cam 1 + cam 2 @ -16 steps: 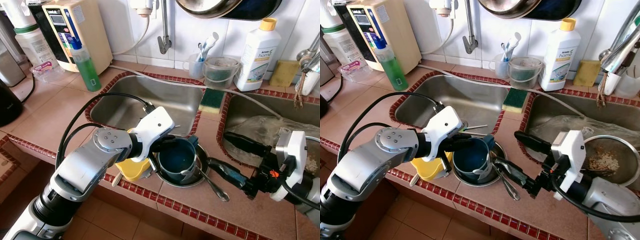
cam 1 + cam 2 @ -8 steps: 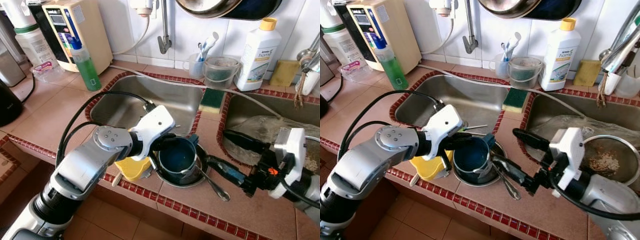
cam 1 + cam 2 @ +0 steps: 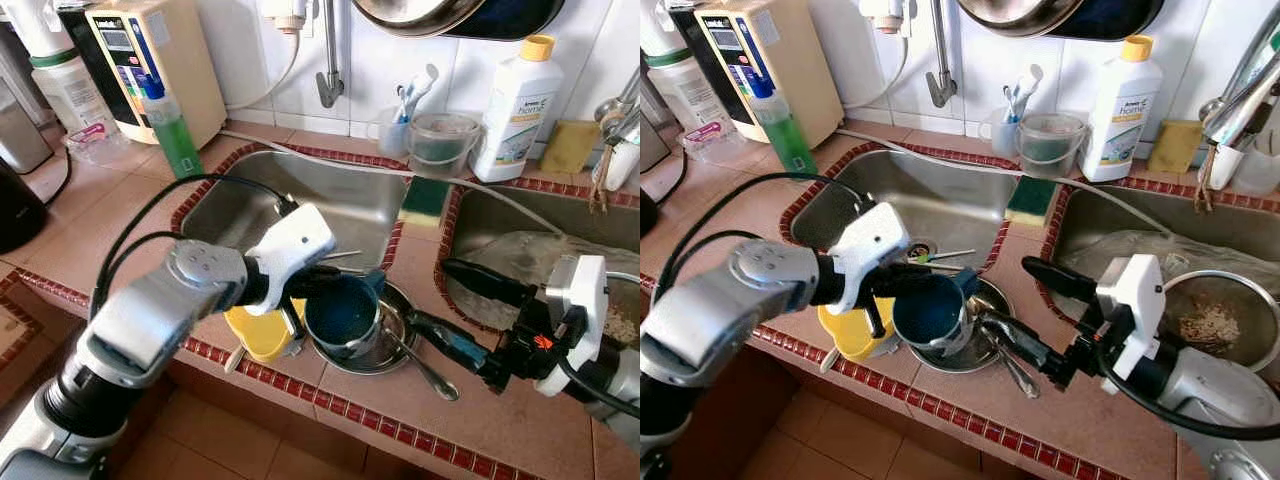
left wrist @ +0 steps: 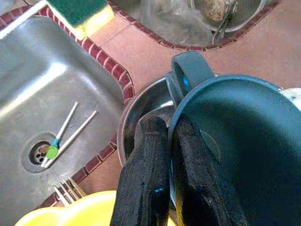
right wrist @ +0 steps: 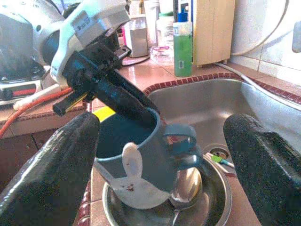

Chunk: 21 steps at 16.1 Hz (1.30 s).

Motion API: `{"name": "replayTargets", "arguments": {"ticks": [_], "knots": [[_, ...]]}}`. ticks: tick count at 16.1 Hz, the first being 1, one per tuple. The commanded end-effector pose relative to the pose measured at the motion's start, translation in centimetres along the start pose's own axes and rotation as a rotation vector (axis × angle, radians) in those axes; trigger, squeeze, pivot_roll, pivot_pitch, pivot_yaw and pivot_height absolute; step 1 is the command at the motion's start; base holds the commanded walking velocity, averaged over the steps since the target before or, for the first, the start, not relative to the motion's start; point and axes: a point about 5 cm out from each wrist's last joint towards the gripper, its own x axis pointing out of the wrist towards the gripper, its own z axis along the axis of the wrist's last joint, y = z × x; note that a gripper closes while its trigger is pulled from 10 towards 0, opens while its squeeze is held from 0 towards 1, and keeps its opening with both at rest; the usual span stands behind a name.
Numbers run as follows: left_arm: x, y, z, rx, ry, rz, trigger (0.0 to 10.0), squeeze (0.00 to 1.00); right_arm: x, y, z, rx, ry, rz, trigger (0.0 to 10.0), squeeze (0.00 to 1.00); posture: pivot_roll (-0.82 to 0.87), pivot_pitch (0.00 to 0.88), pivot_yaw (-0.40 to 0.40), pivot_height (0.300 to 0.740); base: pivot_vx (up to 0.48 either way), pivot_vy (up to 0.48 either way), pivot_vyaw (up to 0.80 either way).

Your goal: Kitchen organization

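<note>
A dark blue mug [image 3: 343,315] hangs tilted just above a steel bowl [image 3: 398,346] on the tiled counter edge. My left gripper [image 3: 333,284] is shut on the mug's rim, one finger [image 4: 197,183] inside and the other finger [image 4: 143,179] outside. A white decoration is on the mug's outside. A metal spoon [image 3: 426,371] lies with its bowl end in the steel bowl and its handle on the tiles. My right gripper [image 3: 432,295] stands open just right of the bowl, its fingers wide apart and holding nothing.
A yellow cup [image 3: 256,336] sits left of the bowl. Behind lies the left sink [image 3: 300,200] with two straws [image 4: 70,136] near its drain. A sponge [image 3: 425,196], a green bottle [image 3: 176,137] and a white detergent bottle [image 3: 515,105] stand around it. The right sink holds a strainer [image 3: 1212,322].
My left gripper has drawn the blue mug a little to the left, tilting it. The right gripper has barely moved.
</note>
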Motion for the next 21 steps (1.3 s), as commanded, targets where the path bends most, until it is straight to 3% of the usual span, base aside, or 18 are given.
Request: {"name": "replayTargets", "arguments": {"ticks": [1,9,12,13,16,18,21], "knots": [[-0.8,0.5,1.0,0.017,-0.027,0.012,10.0,0.00,0.3,0.2,0.1,-0.004,-0.010,0.011,10.0,0.00,-0.18,0.043,0.110,0.740,0.000,0.000,0.00],[-2.1,1.6,4.5,-0.012,-0.200,0.056,10.0,0.00,0.6,0.1,0.0,-0.004,-0.021,0.010,10.0,0.00,-0.18,0.032,0.113,0.740,0.000,0.000,0.00],[-2.3,4.1,5.0,-0.072,-0.274,0.212,10.0,0.00,1.5,-0.5,0.7,0.002,-0.097,-0.036,10.0,0.00,-0.18,0.031,0.113,0.740,0.000,0.000,0.00],[-2.1,5.6,5.0,-0.106,-0.310,0.323,10.0,0.00,2.0,-0.8,1.0,0.002,-0.132,-0.063,10.0,0.00,-0.18,0.033,0.113,0.740,0.000,0.000,0.00],[-1.8,7.2,5.0,-0.159,-0.366,0.432,10.0,0.00,2.7,-1.6,1.5,0.002,-0.179,-0.123,10.0,0.00,-0.17,0.037,0.110,0.740,0.000,0.000,0.00],[-0.9,9.0,3.8,-0.248,-0.373,0.546,10.0,0.00,3.8,-2.7,2.4,0.006,-0.239,-0.215,10.0,0.00,-0.18,0.043,0.107,0.740,0.000,0.000,0.00],[0.2,10.1,2.4,-0.266,-0.351,0.627,10.0,0.00,4.8,-4.2,2.6,0.011,-0.244,-0.341,10.0,0.00,-0.18,0.051,0.107,0.740,0.000,0.000,0.00]]}}
